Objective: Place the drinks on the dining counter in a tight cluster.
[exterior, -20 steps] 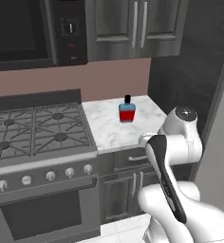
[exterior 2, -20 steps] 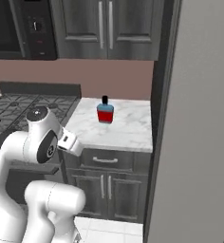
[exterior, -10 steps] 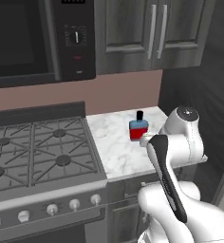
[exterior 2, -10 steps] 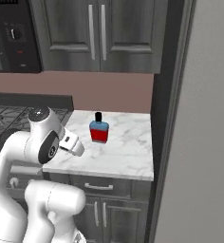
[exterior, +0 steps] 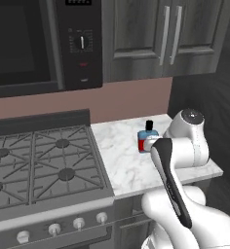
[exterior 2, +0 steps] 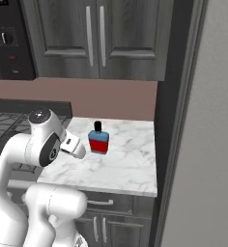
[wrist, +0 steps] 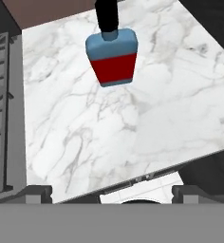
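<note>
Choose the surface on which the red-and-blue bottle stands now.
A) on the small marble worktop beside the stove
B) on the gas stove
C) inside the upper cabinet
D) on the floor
A: the bottle stands upright on the marble worktop, right of the stove.

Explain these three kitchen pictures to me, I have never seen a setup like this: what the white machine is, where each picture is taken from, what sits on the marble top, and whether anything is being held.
The white machine is a robot arm on a base that can drive, in a rendered kitchen. Two pictures come from cameras on that base, behind the arm: one to its left, one to its right. Both look forward and down at the same spot. The third comes from a camera on the arm's hand, looking along the gripper; its two dark tips rise at the bottom of that picture.

On the small marble worktop beside the gas stove stands one squat red-and-blue bottle with a black cap, upright. Dark cabinets hang above, and a microwave over the stove.

Nothing is held: the jaws are open, short of the bottle.
</note>
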Robot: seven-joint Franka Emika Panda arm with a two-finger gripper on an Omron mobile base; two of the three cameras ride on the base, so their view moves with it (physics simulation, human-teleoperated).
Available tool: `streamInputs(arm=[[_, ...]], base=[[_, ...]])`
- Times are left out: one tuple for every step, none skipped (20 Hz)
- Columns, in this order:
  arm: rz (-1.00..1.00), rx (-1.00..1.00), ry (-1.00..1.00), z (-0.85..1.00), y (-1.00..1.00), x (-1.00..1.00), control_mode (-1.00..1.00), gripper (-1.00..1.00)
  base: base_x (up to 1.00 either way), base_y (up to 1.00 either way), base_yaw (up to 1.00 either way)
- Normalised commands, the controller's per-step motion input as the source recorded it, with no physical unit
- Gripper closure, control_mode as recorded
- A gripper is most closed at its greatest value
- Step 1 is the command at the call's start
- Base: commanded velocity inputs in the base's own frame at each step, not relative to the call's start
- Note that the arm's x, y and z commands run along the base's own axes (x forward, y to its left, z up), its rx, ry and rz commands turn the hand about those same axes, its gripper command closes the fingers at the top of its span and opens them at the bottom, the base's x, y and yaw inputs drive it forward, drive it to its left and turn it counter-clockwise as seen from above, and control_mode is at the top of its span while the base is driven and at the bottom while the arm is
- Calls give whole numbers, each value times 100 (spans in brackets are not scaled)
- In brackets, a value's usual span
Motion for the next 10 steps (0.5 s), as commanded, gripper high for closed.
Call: streamInputs(arm=[[0,0,0,0,0,0,100,-100],[0,0,0,0,0,0,100,-100],[0,0,0,0,0,0,100,-100],[0,0,0,0,0,0,100,-100],[0,0,0,0,0,0,100,-100],[0,0,0,0,0,0,100,-100],[0,0,0,0,0,0,100,-100],[0,0,0,0,0,0,100,-100],[0,0,0,0,0,0,100,-100],[0,0,9,-1,5,17,-100,-100]], base=[[39,5,0],[32,4,0],[27,5,0],[31,5,0],[32,6,0],[29,6,0],[24,5,0],[21,5,0],[19,5,0],[0,0,0]])
